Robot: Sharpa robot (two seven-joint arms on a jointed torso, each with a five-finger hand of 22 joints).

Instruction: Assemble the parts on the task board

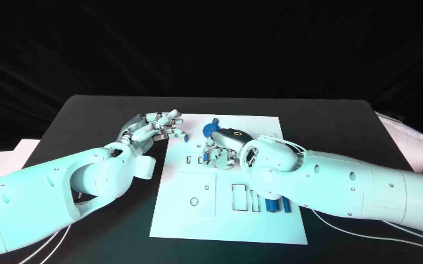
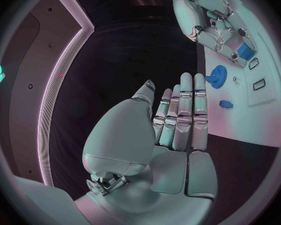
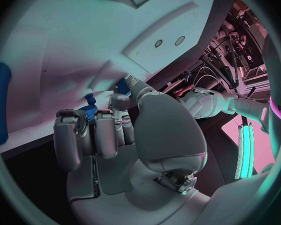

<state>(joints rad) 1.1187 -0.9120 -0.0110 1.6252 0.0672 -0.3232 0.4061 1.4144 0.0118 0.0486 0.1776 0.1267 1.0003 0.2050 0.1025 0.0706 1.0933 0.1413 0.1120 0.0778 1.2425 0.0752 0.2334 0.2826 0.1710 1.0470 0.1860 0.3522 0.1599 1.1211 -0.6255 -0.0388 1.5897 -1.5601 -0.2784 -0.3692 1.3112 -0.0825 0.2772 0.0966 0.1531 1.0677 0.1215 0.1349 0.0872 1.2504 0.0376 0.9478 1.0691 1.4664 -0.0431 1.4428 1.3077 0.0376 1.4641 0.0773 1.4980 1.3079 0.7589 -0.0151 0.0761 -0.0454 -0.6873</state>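
Several small blue parts sit on the white task board (image 1: 189, 181), which lies flat in the middle of the black table (image 1: 97, 108). A round blue gear (image 1: 209, 129) with a toothed rim stands near the board's far edge, and two short blue bars (image 1: 273, 204) lie side by side near the board's near right corner. A small blue peg (image 2: 225, 104) sits on the board not far from the gear. The board also carries cut-out outlines and small holes.

The right hand (image 1: 231, 146) covers the middle of the board, and its fingers (image 3: 84, 135) curl down around a small blue piece (image 3: 88, 113) there; how that piece is shaped, and whether it is truly pinched or just touched, is hard to make out, since the fingers hide most of it.

The left hand (image 1: 151, 126) hangs just beside the board's left edge, palm flat, fingers (image 2: 185, 110) straight, close together and holding nothing, their tips pointing toward the gear.
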